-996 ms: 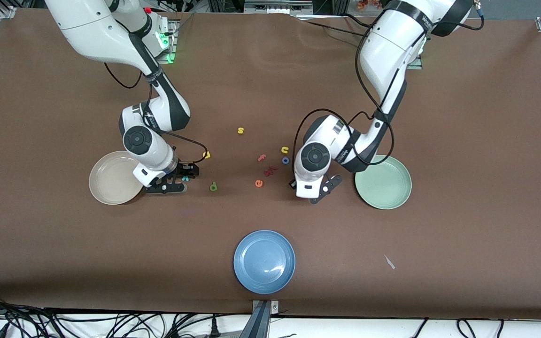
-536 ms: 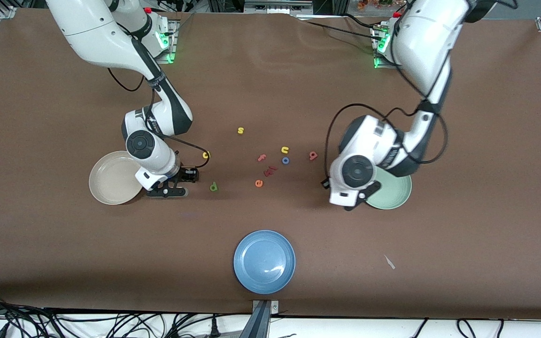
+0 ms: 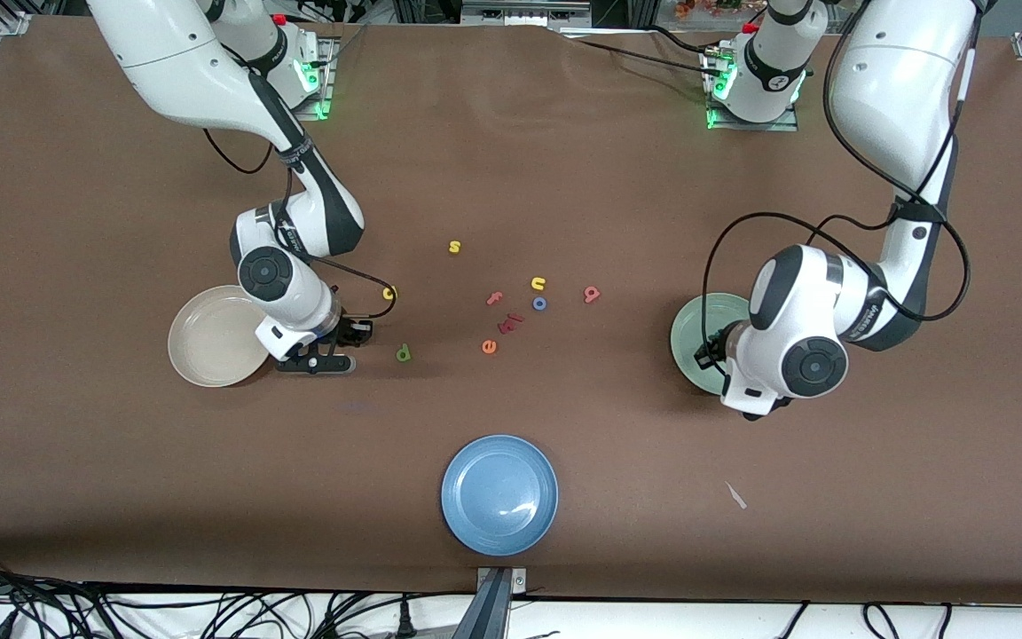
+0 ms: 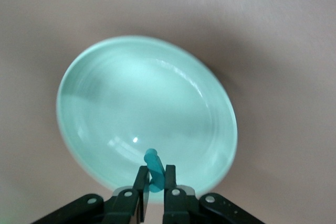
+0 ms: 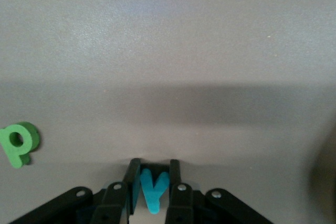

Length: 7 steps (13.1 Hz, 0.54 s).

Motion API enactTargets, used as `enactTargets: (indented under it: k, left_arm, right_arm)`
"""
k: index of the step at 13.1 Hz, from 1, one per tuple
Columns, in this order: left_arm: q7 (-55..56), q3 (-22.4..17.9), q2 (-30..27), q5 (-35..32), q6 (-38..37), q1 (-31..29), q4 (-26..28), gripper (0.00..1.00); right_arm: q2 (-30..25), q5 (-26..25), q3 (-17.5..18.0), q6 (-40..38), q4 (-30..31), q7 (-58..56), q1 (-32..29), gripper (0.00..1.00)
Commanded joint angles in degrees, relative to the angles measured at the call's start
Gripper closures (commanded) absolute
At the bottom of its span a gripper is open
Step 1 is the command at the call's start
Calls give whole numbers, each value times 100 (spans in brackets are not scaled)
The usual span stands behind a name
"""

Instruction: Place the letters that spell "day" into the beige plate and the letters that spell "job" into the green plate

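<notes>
My left gripper (image 4: 154, 169) (image 3: 713, 353) hangs over the green plate (image 4: 142, 103) (image 3: 695, 321), shut on the teal j (image 4: 153, 163). Down at the table beside the beige plate (image 3: 209, 337), my right gripper (image 5: 153, 167) (image 3: 341, 344) is shut on the teal y (image 5: 154, 187). The dark green d (image 3: 403, 354) (image 5: 18, 142) lies close by, and the yellow a (image 3: 389, 292) is a little farther from the front camera. The blue o (image 3: 539, 303) and the salmon b (image 3: 592, 294) rest mid-table. Both plates hold nothing.
Loose letters lie mid-table: a yellow s (image 3: 454, 247), a yellow u (image 3: 538, 284), a pink f (image 3: 495, 298), an orange e (image 3: 489, 346) and a dark red piece (image 3: 511, 323). A blue plate (image 3: 499, 493) sits nearer the front camera. A white scrap (image 3: 735, 495) lies toward the left arm's end.
My left arm has swung from the letter cluster to over the green plate, carrying the j. My right gripper has closed on the y beside the beige plate.
</notes>
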<state>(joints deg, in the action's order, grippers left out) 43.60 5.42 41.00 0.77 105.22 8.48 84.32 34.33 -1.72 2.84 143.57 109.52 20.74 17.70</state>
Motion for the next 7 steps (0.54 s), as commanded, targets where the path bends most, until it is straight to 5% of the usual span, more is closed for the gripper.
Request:
enactTargets:
  k: [1, 2, 3, 4, 7]
  left_arm:
    - [-255, 64, 137, -130, 762, -127, 487, 100]
    - [-264, 73, 128, -130, 763, -127, 497, 88]
    - [-255, 64, 128, -130, 755, -127, 489, 8]
    - [-255, 73, 128, -130, 746, -127, 489, 0]
    - [-159, 91, -3, -130, 667, -75, 480, 0]
  right_arm:
    - [91, 76, 67, -248, -306, 289, 32, 92]
    - [82, 67, 67, -747, -587, 290, 23, 92]
    - [82, 76, 59, -1282, -920, 290, -29, 92]
    - [82, 67, 41, -1671, -1150, 282, -64, 92]
    - [21, 14, -38, -1903, -1161, -190, -275, 92]
